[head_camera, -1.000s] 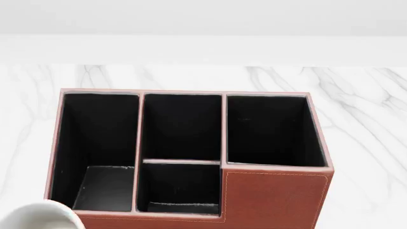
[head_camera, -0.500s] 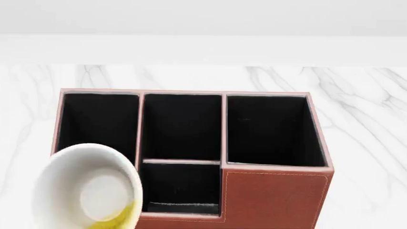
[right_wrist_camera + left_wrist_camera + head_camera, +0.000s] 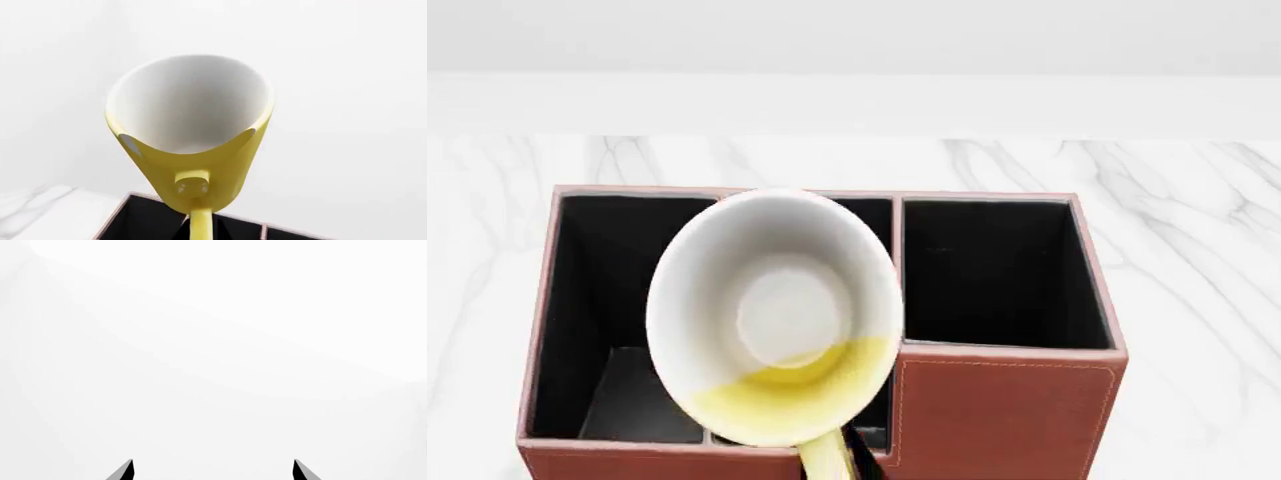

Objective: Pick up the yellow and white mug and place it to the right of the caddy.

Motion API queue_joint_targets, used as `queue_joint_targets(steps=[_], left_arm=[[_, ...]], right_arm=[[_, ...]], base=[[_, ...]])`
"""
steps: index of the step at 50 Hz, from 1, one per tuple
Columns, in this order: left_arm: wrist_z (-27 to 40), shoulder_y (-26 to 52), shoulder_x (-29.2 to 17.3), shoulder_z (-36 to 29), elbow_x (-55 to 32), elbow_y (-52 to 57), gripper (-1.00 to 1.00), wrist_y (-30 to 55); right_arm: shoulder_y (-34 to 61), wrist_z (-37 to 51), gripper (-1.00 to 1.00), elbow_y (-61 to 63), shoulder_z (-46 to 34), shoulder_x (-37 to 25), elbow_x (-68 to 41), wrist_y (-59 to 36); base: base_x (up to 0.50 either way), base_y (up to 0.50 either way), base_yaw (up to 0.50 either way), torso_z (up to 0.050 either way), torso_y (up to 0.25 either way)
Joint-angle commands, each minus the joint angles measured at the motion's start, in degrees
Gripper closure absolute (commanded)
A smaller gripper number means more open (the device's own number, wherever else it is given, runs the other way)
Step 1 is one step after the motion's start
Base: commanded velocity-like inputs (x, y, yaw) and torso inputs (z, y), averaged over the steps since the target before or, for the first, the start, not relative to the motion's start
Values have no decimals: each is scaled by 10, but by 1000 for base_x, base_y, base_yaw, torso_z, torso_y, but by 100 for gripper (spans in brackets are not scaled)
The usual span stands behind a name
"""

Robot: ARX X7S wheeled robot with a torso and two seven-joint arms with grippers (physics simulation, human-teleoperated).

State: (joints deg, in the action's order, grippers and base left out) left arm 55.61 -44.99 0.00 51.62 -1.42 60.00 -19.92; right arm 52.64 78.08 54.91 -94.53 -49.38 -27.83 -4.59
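The yellow and white mug (image 3: 774, 320) hangs in the air close to the head camera, tilted so its white inside faces up, in front of the caddy's (image 3: 1001, 420) left and middle compartments. Its yellow handle (image 3: 823, 462) points down at the frame's lower edge, with a dark bit of my right gripper (image 3: 857, 462) beside it. In the right wrist view the mug (image 3: 190, 110) fills the middle, its handle (image 3: 200, 227) running down into my right gripper, whose fingers are mostly out of frame. The caddy (image 3: 133, 220) lies below. My left gripper (image 3: 213, 462) is open and faces only blank white.
The caddy stands on a white marble table (image 3: 1188, 200) with a pale wall behind. Bare marble shows to the right of the caddy (image 3: 1201, 380) and to its left (image 3: 481, 300).
The mug has risen from the head view's lower left corner and moved right, now covering the caddy's middle compartments. The caddy has not moved.
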Motion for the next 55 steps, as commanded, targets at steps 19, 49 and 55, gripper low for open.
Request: queue_joint_targets(steps=[19,49,55], left_arm=[[-5,0,0,-11,9,0,-100,-1],[-9,0,0,-8,5,0,-100,0],[-9,0,0,-7,5,0,-100,-1]], right_arm=[[3,30,100,-7,61,-105,-27,79],[-29,44,100,-85,99,-185,-72,193],[-45,43,100,-120,104,-200,-85,238]], base=[[0,0,0,0,0],[0,0,0,0,0],[0,0,0,0,0]])
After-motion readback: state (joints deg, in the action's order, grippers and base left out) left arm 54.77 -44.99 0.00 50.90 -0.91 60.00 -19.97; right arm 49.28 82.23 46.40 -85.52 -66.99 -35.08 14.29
